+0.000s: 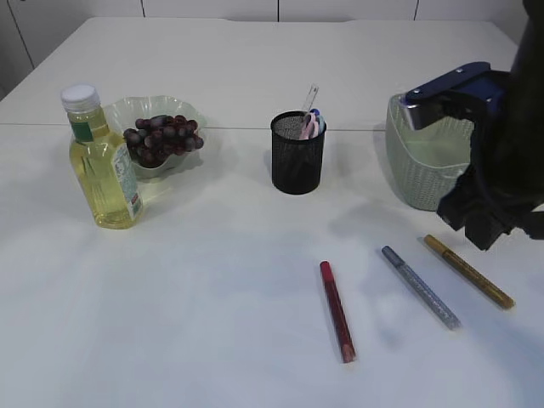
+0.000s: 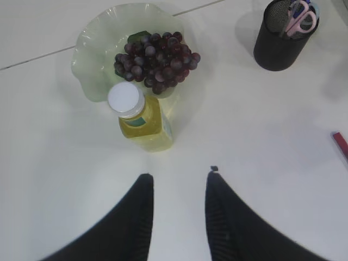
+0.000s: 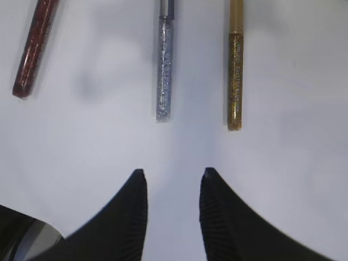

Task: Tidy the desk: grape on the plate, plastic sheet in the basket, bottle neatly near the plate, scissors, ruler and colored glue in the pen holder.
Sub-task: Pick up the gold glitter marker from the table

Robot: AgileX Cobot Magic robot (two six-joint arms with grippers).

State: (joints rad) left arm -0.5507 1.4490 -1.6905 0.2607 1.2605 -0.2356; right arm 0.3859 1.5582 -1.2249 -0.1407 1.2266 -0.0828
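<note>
Right gripper [image 3: 171,176] is seen parted and empty above 3 glitter glue pens: red [image 3: 34,49], silver [image 3: 165,65], gold [image 3: 235,70]. Left gripper [image 2: 179,179], likewise parted and empty, is shown only by its wrist view, near the oil bottle [image 2: 142,119] touching the grape plate [image 2: 89,65]. Basket [image 1: 416,161] is shown only in the exterior view; pink-handled scissors [image 2: 300,17] stand in the pen holder [image 1: 297,155].

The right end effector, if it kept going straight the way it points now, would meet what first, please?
Probably the silver glitter glue pen, which lies nearest the line ahead of the open right end effector, with the gold one just beside it. Depth is unclear.
</note>
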